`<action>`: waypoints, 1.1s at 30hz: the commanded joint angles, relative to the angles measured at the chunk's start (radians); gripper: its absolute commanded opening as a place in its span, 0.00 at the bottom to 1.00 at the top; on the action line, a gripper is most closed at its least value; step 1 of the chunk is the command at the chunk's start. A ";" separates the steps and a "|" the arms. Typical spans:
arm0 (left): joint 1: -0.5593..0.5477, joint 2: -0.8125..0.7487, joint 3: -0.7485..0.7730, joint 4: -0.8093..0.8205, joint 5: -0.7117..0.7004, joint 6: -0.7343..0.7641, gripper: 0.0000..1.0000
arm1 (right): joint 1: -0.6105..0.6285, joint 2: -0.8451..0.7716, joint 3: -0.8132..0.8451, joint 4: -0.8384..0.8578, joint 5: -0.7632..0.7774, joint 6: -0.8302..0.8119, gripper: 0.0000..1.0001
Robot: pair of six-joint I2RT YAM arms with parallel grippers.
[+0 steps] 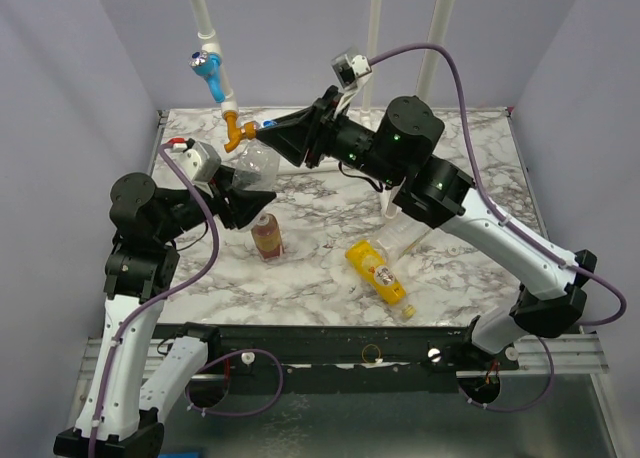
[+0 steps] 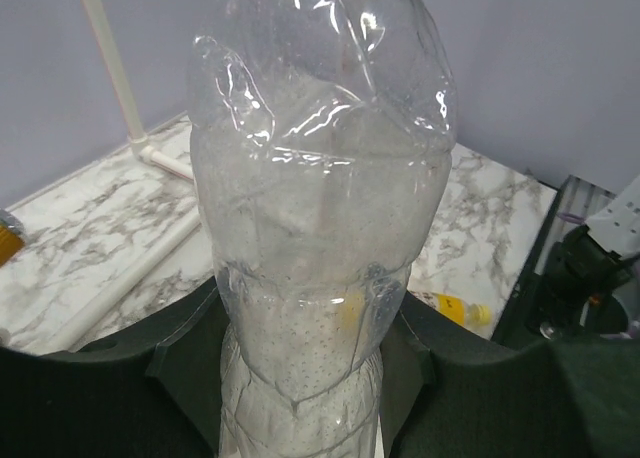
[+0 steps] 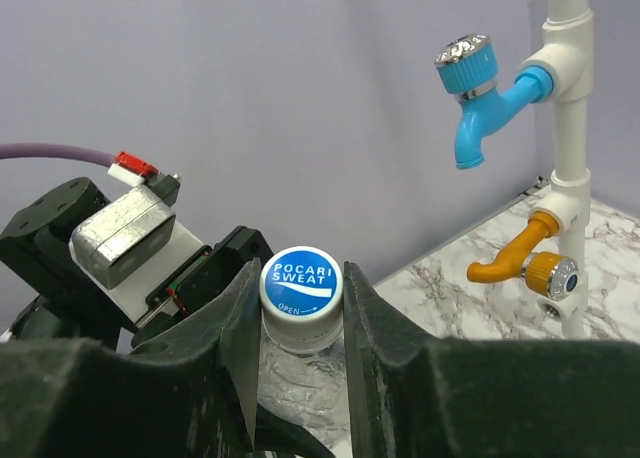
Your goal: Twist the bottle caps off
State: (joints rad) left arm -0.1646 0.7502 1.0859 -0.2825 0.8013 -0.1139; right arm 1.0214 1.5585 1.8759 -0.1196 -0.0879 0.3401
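Observation:
My left gripper (image 1: 240, 193) is shut on the body of the wider clear bottle (image 1: 257, 164) and holds it up off the table. In the left wrist view the bottle (image 2: 320, 208) fills the frame, with the gripper (image 2: 300, 353) closed round its lower part. My right gripper (image 1: 272, 136) is shut on the bottle's blue-and-white cap (image 3: 302, 281), one finger pressed against each side of it (image 3: 303, 300). The brown bottle with a red label (image 1: 267, 236) stands on the table. The yellow-orange bottle (image 1: 378, 271) lies on its side, and its yellow cap (image 2: 481, 315) shows in the left wrist view. A slim clear bottle (image 1: 405, 238) lies partly under the right arm.
A white pipe with a blue tap (image 1: 205, 66) and an orange tap (image 1: 238, 133) rises at the back left, close to my right gripper; both taps show in the right wrist view (image 3: 470, 78), (image 3: 520, 263). More white pipes (image 1: 435, 28) stand at the back. The marble table (image 1: 480, 168) is walled in.

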 commanded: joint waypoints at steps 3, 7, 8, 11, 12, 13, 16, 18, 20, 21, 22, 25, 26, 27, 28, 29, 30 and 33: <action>0.002 0.037 0.066 0.025 0.272 -0.183 0.00 | 0.002 -0.130 -0.131 0.185 -0.199 -0.074 0.02; 0.002 0.075 0.107 0.024 0.433 -0.298 0.00 | 0.002 -0.208 -0.219 0.295 -0.428 -0.109 0.01; 0.002 0.081 0.112 0.024 0.457 -0.316 0.00 | 0.002 -0.222 -0.231 0.310 -0.498 -0.108 0.01; 0.002 0.089 0.121 0.026 0.522 -0.356 0.00 | 0.000 -0.241 -0.257 0.356 -0.668 -0.092 0.01; 0.002 0.090 0.122 0.028 0.535 -0.363 0.00 | 0.000 -0.241 -0.258 0.359 -0.709 -0.090 0.01; 0.002 0.091 0.123 0.028 0.544 -0.367 0.00 | 0.000 -0.239 -0.258 0.357 -0.742 -0.089 0.01; 0.002 0.091 0.122 0.028 0.562 -0.374 0.00 | 0.000 -0.236 -0.265 0.355 -0.777 -0.092 0.01; 0.002 0.089 0.119 0.031 0.558 -0.371 0.00 | -0.001 -0.238 -0.269 0.345 -0.763 -0.103 0.01; 0.002 0.085 0.115 0.032 0.543 -0.358 0.00 | -0.001 -0.242 -0.269 0.322 -0.673 -0.131 0.24; 0.001 0.080 0.110 0.032 0.521 -0.344 0.00 | -0.001 -0.244 -0.265 0.304 -0.568 -0.143 0.51; 0.002 0.072 0.104 0.032 0.489 -0.328 0.00 | -0.001 -0.247 -0.259 0.286 -0.461 -0.148 0.66; 0.002 0.036 0.075 0.032 0.324 -0.231 0.00 | 0.000 -0.255 -0.250 0.268 -0.145 -0.161 0.83; 0.001 0.023 0.067 0.032 0.262 -0.191 0.00 | 0.000 -0.254 -0.245 0.265 -0.090 -0.156 0.85; 0.002 0.013 0.057 0.031 0.214 -0.156 0.00 | 0.000 -0.246 -0.227 0.245 -0.044 -0.151 0.87; 0.002 0.004 0.049 0.030 0.167 -0.117 0.00 | 0.000 -0.231 -0.200 0.214 -0.016 -0.145 0.87; 0.002 -0.004 0.039 0.030 0.135 -0.082 0.00 | 0.000 -0.203 -0.155 0.161 -0.003 -0.135 0.87; 0.002 -0.012 0.030 0.029 0.102 -0.042 0.00 | 0.001 -0.171 -0.105 0.099 0.008 -0.126 0.87; 0.002 -0.019 0.012 0.027 0.028 0.020 0.00 | 0.001 -0.041 0.093 -0.117 0.049 -0.107 0.87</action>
State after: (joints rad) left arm -0.1658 0.7551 1.1179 -0.2508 1.0252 -0.2440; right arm 1.0191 1.3930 1.7744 0.0338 -0.1986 0.2100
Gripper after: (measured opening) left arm 0.506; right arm 0.868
